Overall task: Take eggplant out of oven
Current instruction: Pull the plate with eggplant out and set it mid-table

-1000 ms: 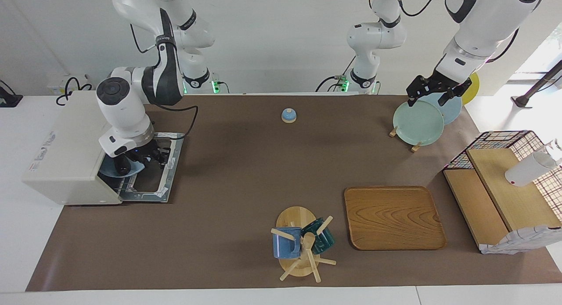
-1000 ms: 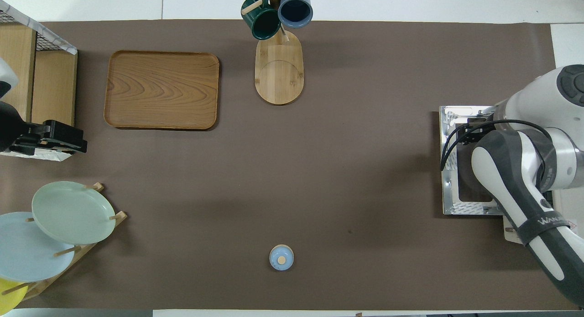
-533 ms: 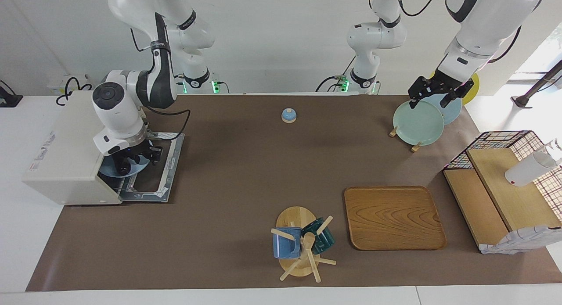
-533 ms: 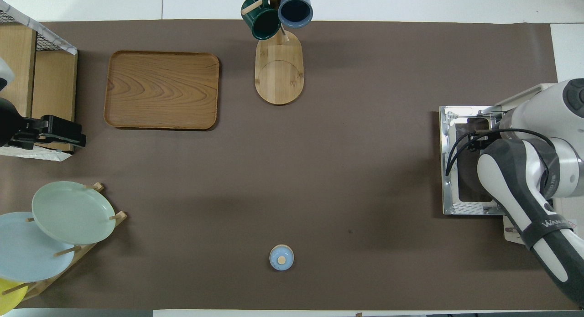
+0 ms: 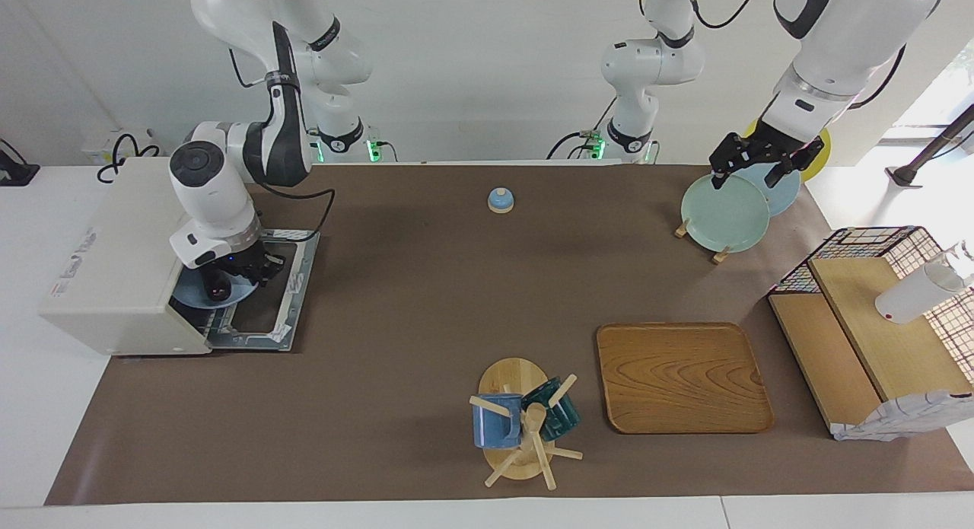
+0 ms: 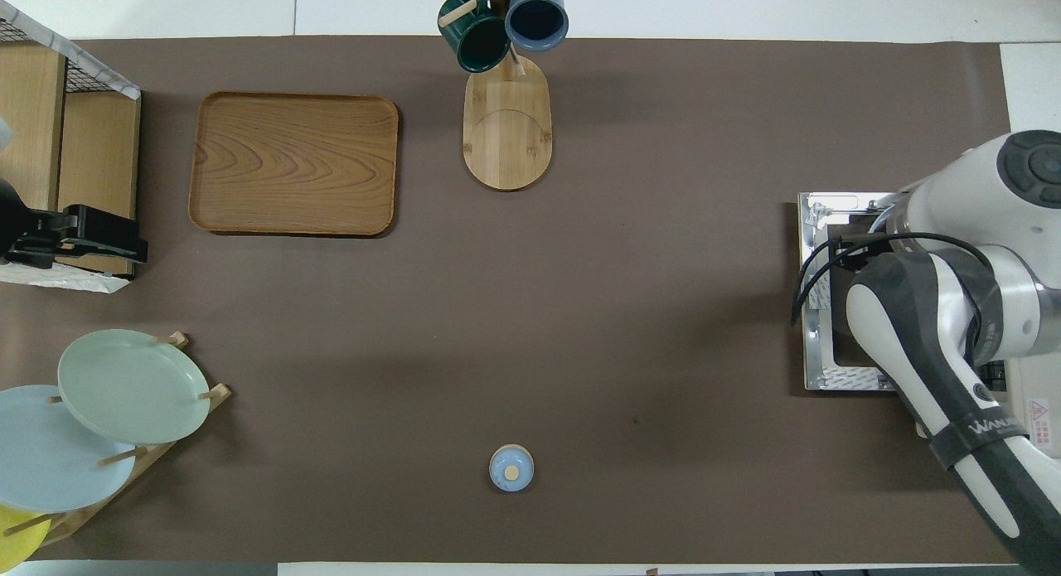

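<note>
The off-white oven (image 5: 114, 255) stands at the right arm's end of the table, its door (image 5: 293, 285) folded down flat on the mat. A light blue plate (image 5: 190, 294) sits in the oven's mouth with the dark eggplant (image 5: 218, 287) on it. My right gripper (image 5: 242, 274) is low over the open door, right at the eggplant and the plate's edge. Whether it touches the eggplant does not show. In the overhead view the right arm hides the oven's mouth; only the door (image 6: 821, 311) shows. My left gripper (image 5: 749, 171) waits open and empty over the plate rack.
A plate rack (image 5: 723, 213) with a green and a blue plate stands at the left arm's end. A small blue bell (image 5: 500, 200), a mug tree (image 5: 521, 422) with two mugs, a wooden tray (image 5: 681, 377) and a wire-and-wood shelf (image 5: 875, 339) are on the mat.
My right hand shifted slightly at the oven's mouth, in toward the oven and back out a little. The left gripper drifted slightly over the plates. The eggplant stays on the blue plate.
</note>
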Controlling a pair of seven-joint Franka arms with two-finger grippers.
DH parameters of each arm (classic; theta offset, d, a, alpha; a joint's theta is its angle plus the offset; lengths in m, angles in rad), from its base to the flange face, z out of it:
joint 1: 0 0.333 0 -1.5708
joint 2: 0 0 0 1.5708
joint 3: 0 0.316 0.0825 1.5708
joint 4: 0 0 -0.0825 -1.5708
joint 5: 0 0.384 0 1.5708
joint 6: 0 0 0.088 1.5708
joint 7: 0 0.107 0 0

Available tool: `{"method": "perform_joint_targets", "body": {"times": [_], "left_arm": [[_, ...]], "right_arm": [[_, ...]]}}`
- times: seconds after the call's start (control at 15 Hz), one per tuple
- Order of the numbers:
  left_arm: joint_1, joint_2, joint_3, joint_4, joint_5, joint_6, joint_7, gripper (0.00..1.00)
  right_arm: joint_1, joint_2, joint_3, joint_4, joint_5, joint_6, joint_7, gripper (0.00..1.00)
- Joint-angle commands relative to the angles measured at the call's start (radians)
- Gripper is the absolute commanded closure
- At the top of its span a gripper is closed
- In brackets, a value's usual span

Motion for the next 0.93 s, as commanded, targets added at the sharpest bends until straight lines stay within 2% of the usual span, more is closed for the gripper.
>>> {"method": "perform_joint_targets", "body": {"times": [0.0, 0.07, 0.27, 0.4, 0.6, 0.8, 0.87], "left_arm": [[0.005, -0.016, -0.005, -0.019, 0.004, 0.021, 0.007, 0.0], [0.007, -0.016, -0.004, -0.02, 0.004, 0.021, 0.007, 0.0], [0.016, -0.02, -0.004, -0.03, 0.004, 0.021, 0.01, 0.0], [0.019, -0.022, -0.002, -0.028, 0.004, 0.022, 0.013, 0.0], [0.019, -0.022, -0.002, -0.03, 0.004, 0.024, 0.013, 0.0], [0.037, -0.022, -0.002, -0.03, 0.004, 0.025, 0.008, 0.0], [0.039, -0.022, -0.002, -0.03, 0.004, 0.025, 0.007, 0.0]], "right_arm": [[0.111, 0.087, 0.011, 0.252, -0.013, -0.217, 0.118, 1.0], [0.163, 0.096, 0.012, 0.286, -0.004, -0.236, 0.166, 1.0], [0.33, 0.103, 0.012, 0.297, 0.002, -0.188, 0.344, 1.0], [0.421, 0.133, 0.014, 0.378, 0.022, -0.199, 0.412, 1.0], [0.545, 0.268, 0.014, 0.502, 0.021, -0.217, 0.571, 1.0], [0.672, 0.421, 0.014, 0.639, 0.019, -0.178, 0.769, 1.0], [0.685, 0.454, 0.015, 0.65, 0.024, -0.144, 0.788, 1.0]]}}
